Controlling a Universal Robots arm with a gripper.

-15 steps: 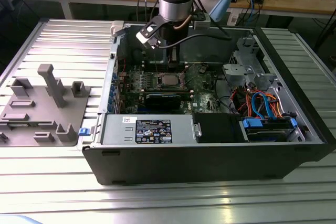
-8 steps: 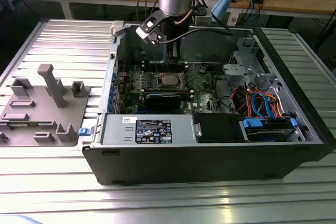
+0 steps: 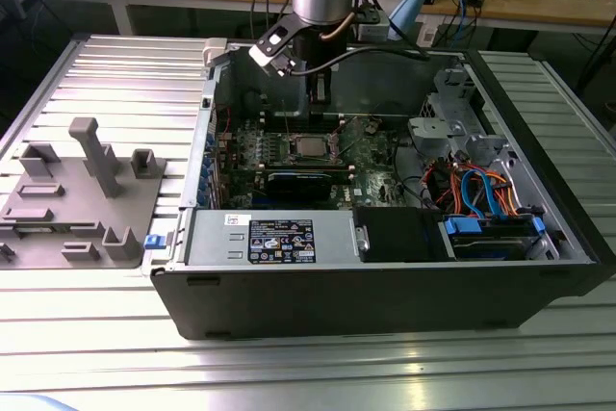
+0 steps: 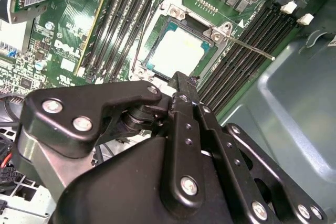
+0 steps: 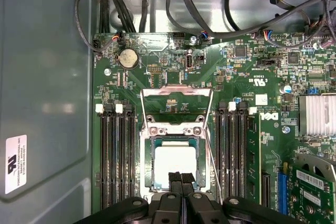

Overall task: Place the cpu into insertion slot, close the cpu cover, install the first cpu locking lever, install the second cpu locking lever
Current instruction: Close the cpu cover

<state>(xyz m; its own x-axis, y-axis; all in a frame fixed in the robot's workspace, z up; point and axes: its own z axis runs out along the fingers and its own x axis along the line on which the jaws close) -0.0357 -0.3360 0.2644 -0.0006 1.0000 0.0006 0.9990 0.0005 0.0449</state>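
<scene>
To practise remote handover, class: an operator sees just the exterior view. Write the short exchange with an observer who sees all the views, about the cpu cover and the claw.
Operator: Is the cpu cover shut over the cpu?
Observer: No. In the first wrist view the cpu cover is swung open, and the cpu lies bare in the insertion slot.
Operator: What is the claw doing?
Observer: The claw has its fingertips together, holding nothing, near the slot's edge.
</scene>
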